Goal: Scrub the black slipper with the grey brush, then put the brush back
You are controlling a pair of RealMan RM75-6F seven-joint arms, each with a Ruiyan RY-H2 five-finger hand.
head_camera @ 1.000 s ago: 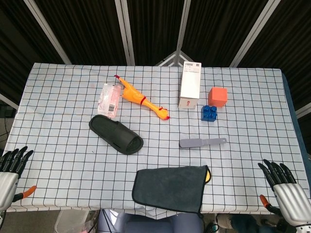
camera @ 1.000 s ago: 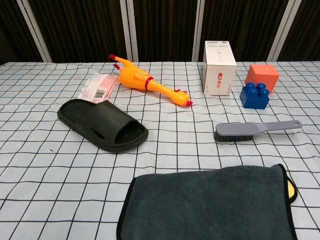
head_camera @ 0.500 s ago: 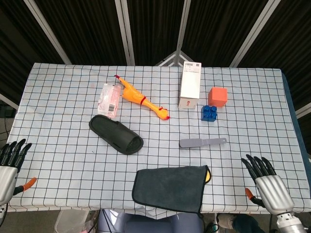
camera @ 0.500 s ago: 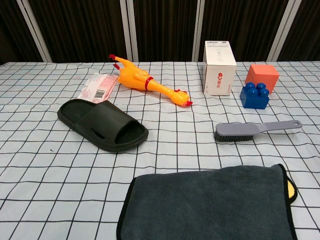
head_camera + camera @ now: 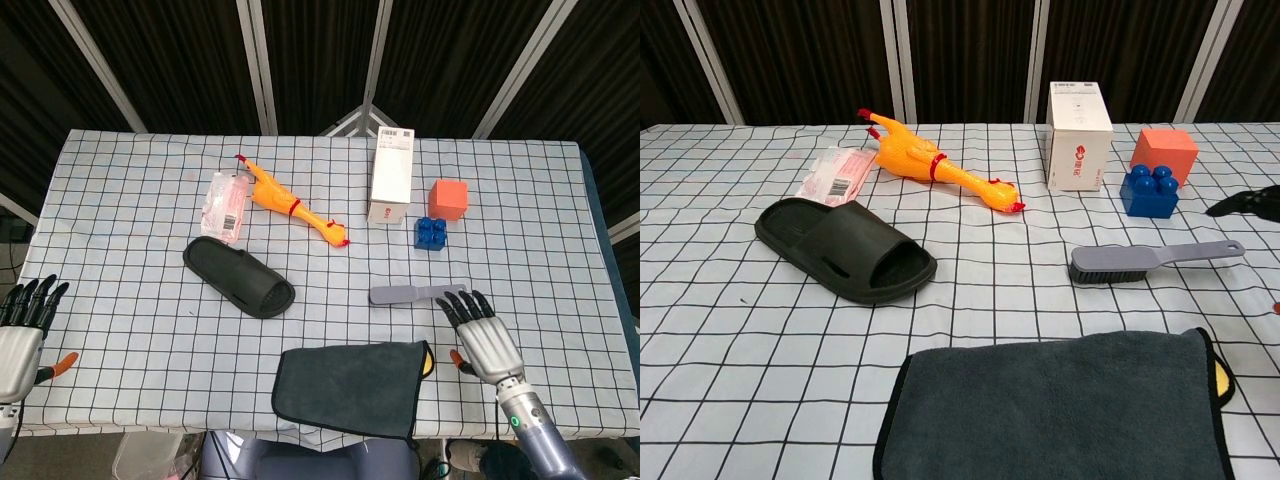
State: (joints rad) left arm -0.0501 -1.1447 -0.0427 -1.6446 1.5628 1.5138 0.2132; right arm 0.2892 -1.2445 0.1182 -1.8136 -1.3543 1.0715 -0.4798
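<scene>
Nothing scrubbed yet — the right hand (image 5: 483,338), fingers spread and empty, is hovering just short of the grey brush (image 5: 415,294) handle, the black slipper (image 5: 239,277) lying untouched well beyond.

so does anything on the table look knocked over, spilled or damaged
Nothing stands out. The black slipper lies flat, the grey brush lies untouched near the right hand, and the white box stands upright. The dark towel overhangs the near table edge, with no sign of sliding.
</scene>
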